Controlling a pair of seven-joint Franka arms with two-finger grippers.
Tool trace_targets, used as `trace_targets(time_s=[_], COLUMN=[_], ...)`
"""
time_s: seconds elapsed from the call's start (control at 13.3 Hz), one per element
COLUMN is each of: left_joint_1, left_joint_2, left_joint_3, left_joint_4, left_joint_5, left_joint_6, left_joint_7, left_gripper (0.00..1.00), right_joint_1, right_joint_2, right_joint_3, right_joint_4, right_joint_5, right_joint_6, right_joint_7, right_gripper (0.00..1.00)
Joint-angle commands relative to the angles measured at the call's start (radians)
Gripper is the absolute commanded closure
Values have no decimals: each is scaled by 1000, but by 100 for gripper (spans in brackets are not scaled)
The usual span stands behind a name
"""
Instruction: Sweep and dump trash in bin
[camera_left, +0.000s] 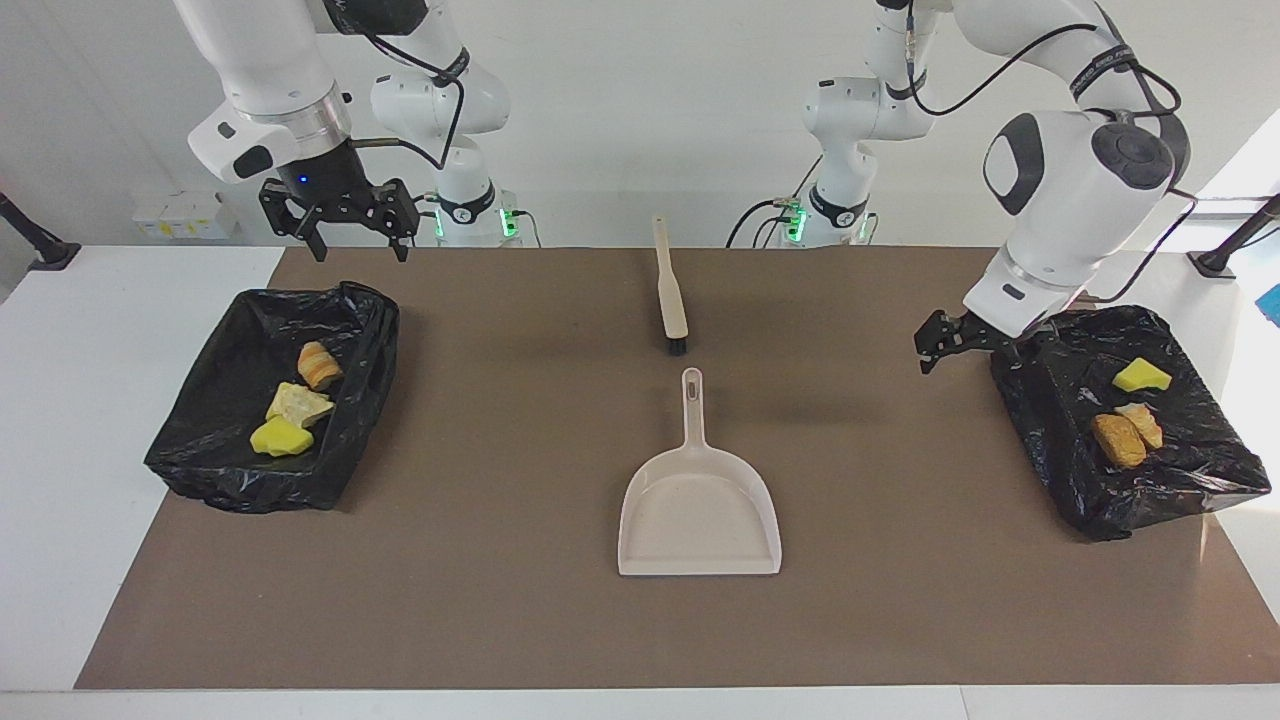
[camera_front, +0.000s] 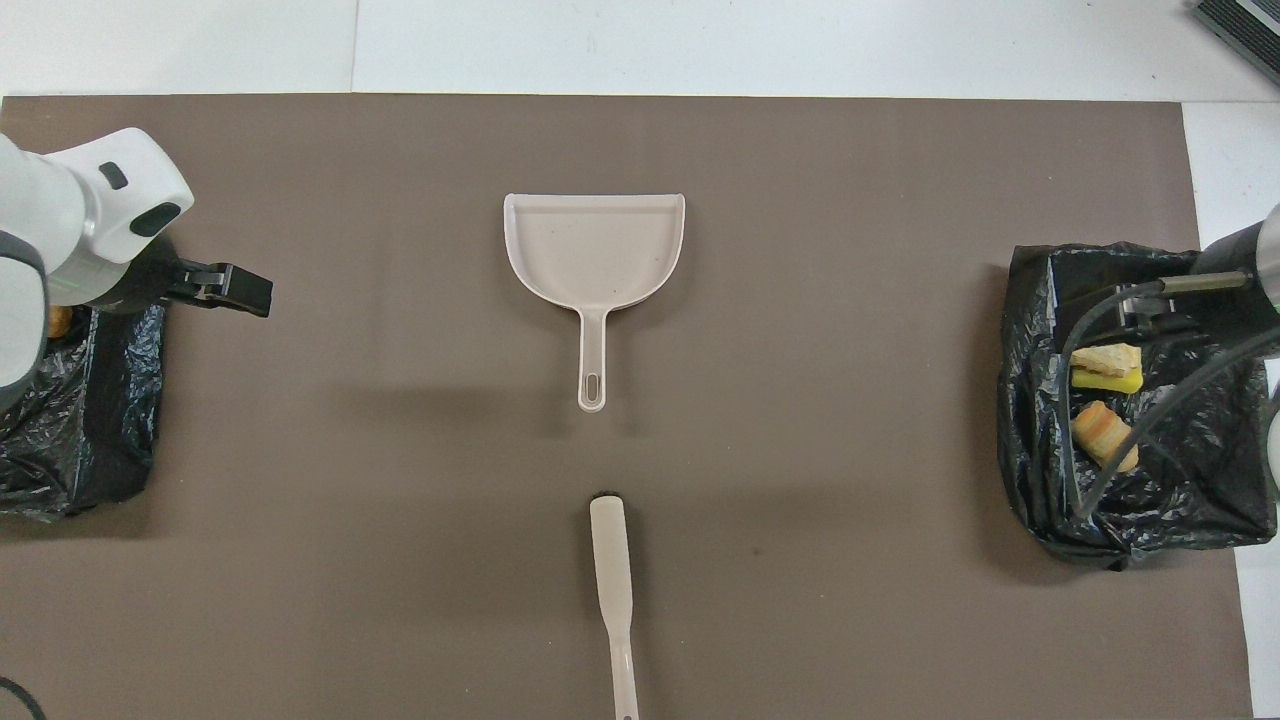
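Note:
The trash lies in two black-lined bins. The bin (camera_left: 230, 460) at the right arm's end holds an orange lump (camera_left: 320, 365), a pale chunk (camera_left: 297, 402) and a yellow wedge (camera_left: 280, 437). The bin (camera_left: 1090, 500) at the left arm's end holds a yellow wedge (camera_left: 1141, 376), a pale piece (camera_left: 1143, 420) and an orange-brown lump (camera_left: 1117, 441). My left gripper (camera_left: 960, 345) hangs open and empty over the mat, beside that bin's rim. My right gripper (camera_left: 357, 243) waits open above the other bin.
A beige dustpan (camera_left: 698, 505) lies mid-mat, handle pointing toward the robots. The beige brush (camera_left: 670, 290) lies just nearer the robots, in line with that handle. A brown mat (camera_left: 500, 600) covers the white table.

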Motion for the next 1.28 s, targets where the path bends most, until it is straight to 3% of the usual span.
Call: trace_targets(time_s=[0.0,0.3,0.6,0.68,0.75,1.21], left_joint_1=[5,54,49,54,54,55], left_joint_2=[-69,-173,-198,-224,-253,-244], left_joint_3=[-12,-7,-9,-9,-9,-7], left_joint_4=[-7,-74,-67,-62,-99,-84], left_joint_5=[22,7,10,10,10,10], left_joint_6=[-53,-101,-118,-188,-181,-170], left_joint_7=[24,13,22,11,19,25], left_gripper=[0,0,0,0,0,0], right_joint_1=[2,-7,-10,-8,-5,9], right_joint_2=[-58,-43,-37,-20,-15,5], right_joint_3=[-8,-10,-10,-10,-8,-7], right_joint_4=[-80,-57,-52,-22,-12,21], right_joint_5=[6,8,23,22,20,22], right_joint_6=[14,20,40,31,29,30], right_joint_7=[-6,-19,-23,-17,-16,-7], right_gripper=[0,0,0,0,0,0])
